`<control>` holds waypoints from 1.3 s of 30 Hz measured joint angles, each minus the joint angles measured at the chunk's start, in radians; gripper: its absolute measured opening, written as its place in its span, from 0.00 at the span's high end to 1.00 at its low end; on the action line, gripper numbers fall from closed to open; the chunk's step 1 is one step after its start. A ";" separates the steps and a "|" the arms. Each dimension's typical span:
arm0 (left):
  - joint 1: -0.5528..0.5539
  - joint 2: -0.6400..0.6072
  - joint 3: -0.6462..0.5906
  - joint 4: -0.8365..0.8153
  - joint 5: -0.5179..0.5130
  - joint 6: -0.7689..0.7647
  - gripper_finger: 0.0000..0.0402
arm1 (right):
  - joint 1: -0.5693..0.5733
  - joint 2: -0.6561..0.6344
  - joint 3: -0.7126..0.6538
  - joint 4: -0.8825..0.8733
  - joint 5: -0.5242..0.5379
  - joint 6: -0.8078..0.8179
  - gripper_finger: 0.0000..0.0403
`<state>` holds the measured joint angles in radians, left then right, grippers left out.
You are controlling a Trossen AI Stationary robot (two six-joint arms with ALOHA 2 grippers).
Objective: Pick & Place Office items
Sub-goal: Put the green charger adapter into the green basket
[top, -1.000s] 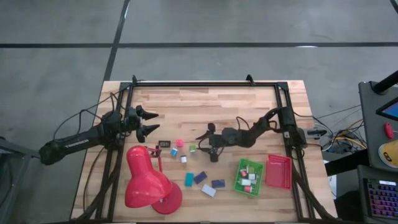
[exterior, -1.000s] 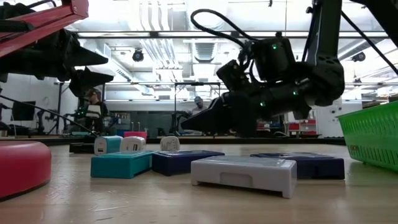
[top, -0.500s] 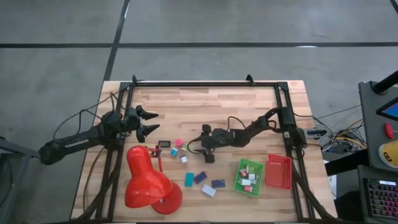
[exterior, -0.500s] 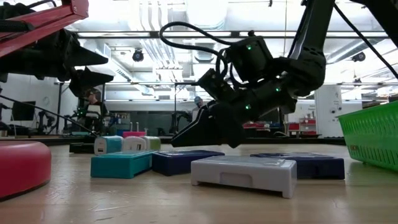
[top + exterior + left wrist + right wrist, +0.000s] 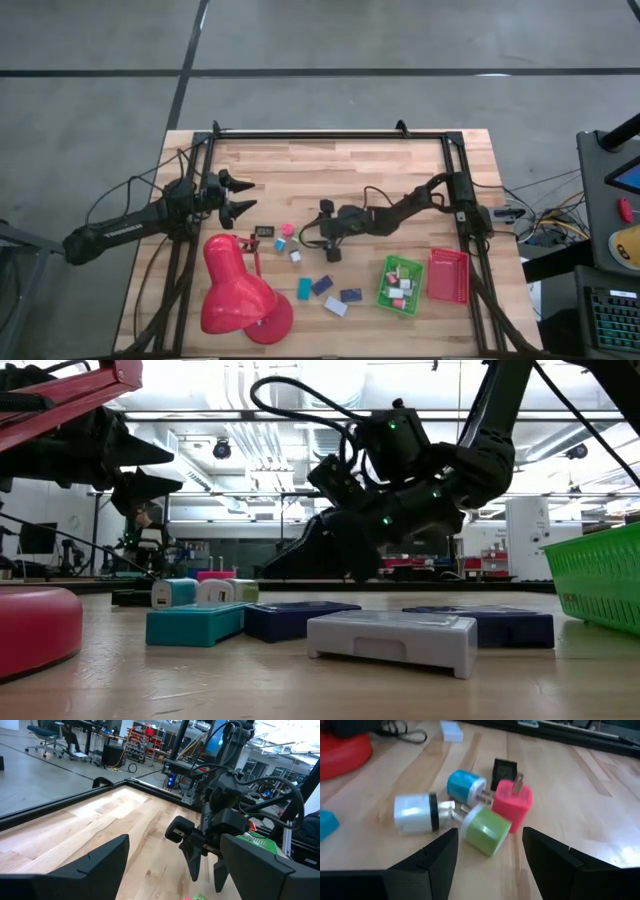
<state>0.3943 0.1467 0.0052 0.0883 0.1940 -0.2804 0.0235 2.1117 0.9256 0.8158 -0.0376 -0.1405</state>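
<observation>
The right claw [image 5: 322,232] is hovering part-open, empty, beside the green cube [image 5: 309,238] on the bench [image 5: 330,170]; the green tray [image 5: 385,292] is holding several pieces. Wrist view: green cube [image 5: 486,830] is lying between its fingers [image 5: 440,852].

Grey concrete floor [image 5: 330,40], dark seam lines; bright ceiling lights [image 5: 250,385]; shelving behind.

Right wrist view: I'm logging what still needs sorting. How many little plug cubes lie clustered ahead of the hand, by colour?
Blue plug cube: 1
White plug cube: 1
Green plug cube: 1
Pink plug cube: 1
Total: 4
</observation>
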 joint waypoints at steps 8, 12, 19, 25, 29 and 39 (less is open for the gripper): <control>0.000 0.000 0.000 0.000 0.000 0.000 0.20 | 0.010 0.000 0.060 -0.148 -0.024 -0.216 0.46; 0.000 0.000 0.000 0.000 0.000 0.000 0.20 | 0.009 0.000 0.127 -0.326 -0.030 -0.419 0.46; 0.000 0.000 0.000 0.000 0.000 0.000 0.20 | 0.006 0.000 0.241 -0.475 -0.039 -0.423 0.46; 0.000 -0.001 0.000 0.000 0.000 0.000 0.20 | 0.004 0.000 0.260 -0.479 -0.041 -0.463 0.46; 0.000 -0.001 0.000 0.000 0.000 0.000 0.20 | 0.005 0.002 0.257 -0.484 -0.053 -0.496 0.46; 0.000 0.000 0.000 0.000 0.000 0.000 0.20 | -0.001 0.081 0.325 -0.483 -0.051 -0.483 0.46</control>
<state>0.3939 0.1463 0.0051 0.0883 0.1940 -0.2802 0.0225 2.1929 1.2511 0.3332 -0.0883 -0.6231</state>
